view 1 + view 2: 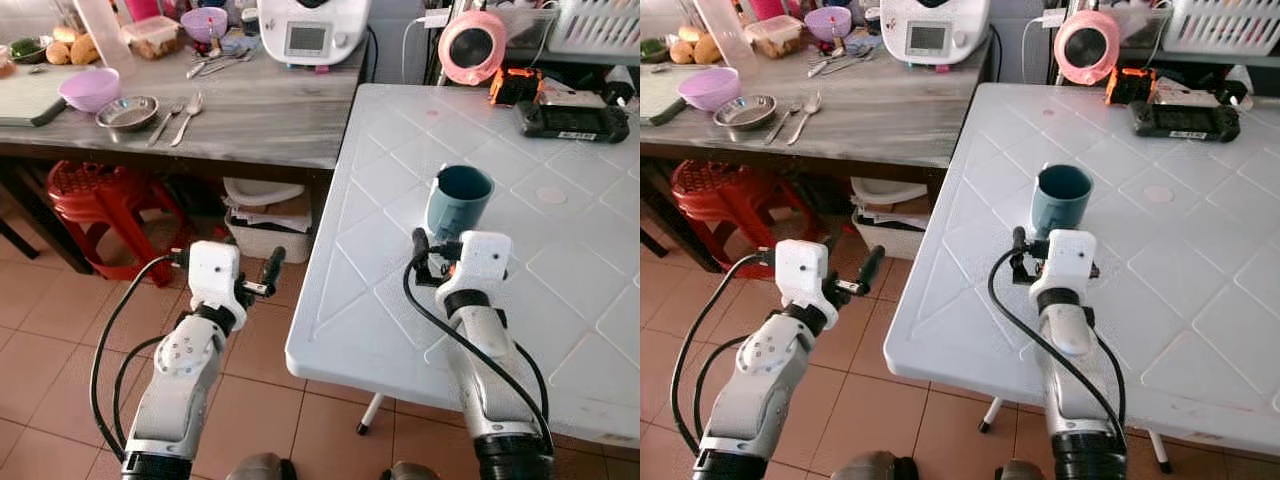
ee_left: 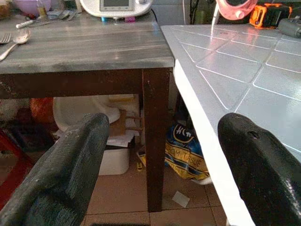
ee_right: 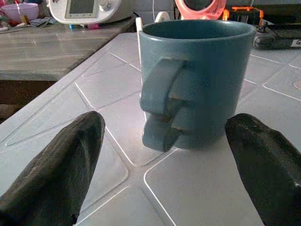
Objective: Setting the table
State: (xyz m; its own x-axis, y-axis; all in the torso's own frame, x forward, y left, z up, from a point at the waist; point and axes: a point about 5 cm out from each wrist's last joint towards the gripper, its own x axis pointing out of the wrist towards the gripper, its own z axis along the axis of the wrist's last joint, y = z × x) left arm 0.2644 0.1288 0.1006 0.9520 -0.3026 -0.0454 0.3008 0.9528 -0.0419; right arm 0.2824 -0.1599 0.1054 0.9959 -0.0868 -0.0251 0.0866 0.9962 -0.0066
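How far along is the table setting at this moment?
Done: a blue mug stands upright on the white table. In hand: nothing; the right gripper is open just short of the mug's handle, and the left gripper is open off the table's edge. Left: the fork and spoon, steel bowl and purple bowl sit on the wooden counter.

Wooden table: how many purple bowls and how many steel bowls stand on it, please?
Purple bowls: 2
Steel bowls: 1
Total: 3
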